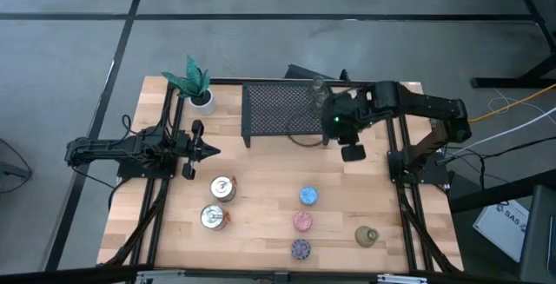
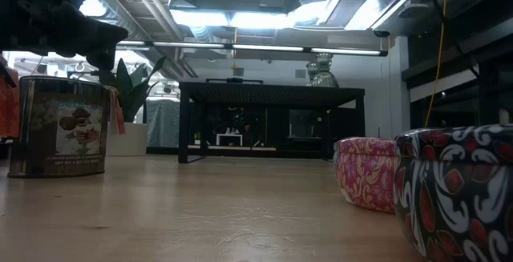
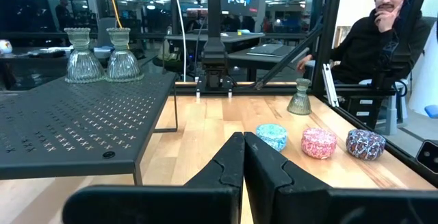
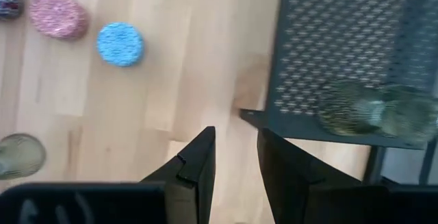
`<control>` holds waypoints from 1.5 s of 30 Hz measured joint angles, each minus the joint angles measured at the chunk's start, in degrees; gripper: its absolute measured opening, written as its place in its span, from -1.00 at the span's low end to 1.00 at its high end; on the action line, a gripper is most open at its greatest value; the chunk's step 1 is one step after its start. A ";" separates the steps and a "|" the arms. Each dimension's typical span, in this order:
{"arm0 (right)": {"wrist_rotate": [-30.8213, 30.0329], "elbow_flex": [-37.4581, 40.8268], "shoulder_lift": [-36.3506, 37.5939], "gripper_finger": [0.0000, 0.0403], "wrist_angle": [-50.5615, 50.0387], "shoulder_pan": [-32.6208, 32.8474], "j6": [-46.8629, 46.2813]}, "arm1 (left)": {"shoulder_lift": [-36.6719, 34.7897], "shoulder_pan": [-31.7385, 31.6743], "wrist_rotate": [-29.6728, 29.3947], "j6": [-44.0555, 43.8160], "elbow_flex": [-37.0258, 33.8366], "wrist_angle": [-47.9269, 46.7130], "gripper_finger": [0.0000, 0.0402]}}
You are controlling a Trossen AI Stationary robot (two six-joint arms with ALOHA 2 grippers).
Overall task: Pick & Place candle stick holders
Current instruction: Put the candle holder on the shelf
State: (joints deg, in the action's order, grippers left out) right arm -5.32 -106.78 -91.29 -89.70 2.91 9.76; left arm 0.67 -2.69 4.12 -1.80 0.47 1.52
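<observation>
Two olive-green glassy holders point(image 1: 317, 89) stand upright on the far right corner of the black mesh rack point(image 1: 278, 110); they also show in the left wrist view point(image 3: 102, 56) and the right wrist view point(image 4: 376, 111). A third olive holder point(image 1: 367, 236) stands on the table at the near right. The blue point(image 1: 308, 196), pink point(image 1: 302, 221) and purple point(image 1: 301, 249) holders stand in a line on the table. Two silvery holders point(image 1: 217, 203) stand at the near left. My right gripper point(image 4: 236, 142) is open and empty, above the table by the rack's near right corner. My left gripper point(image 3: 243, 145) is shut and empty at the table's left.
A white pot with a green plant point(image 1: 195, 84) stands at the far left corner. The rack takes up the far middle of the table. A person point(image 3: 383, 32) sits beyond the table's right edge. Bare wood lies between the silvery holders and the coloured ones.
</observation>
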 joint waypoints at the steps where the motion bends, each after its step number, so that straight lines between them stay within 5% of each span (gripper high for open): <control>1: 0.02 0.69 0.01 -0.44 0.35 0.87 -0.94 | 0.01 -0.01 0.00 0.00 0.00 0.00 -0.99; 31: 8.49 21.45 0.02 -0.44 15.45 18.60 -28.88 | 0.01 -0.01 0.00 0.00 0.00 0.00 -0.99; 45: 8.50 31.01 0.02 -0.44 20.39 35.50 -48.50 | 0.01 0.00 0.00 0.00 0.00 0.00 -0.99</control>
State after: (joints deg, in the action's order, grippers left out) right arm 3.18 -75.78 -91.27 -69.31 38.41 -38.74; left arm 0.68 -2.69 4.12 -1.80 0.47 1.52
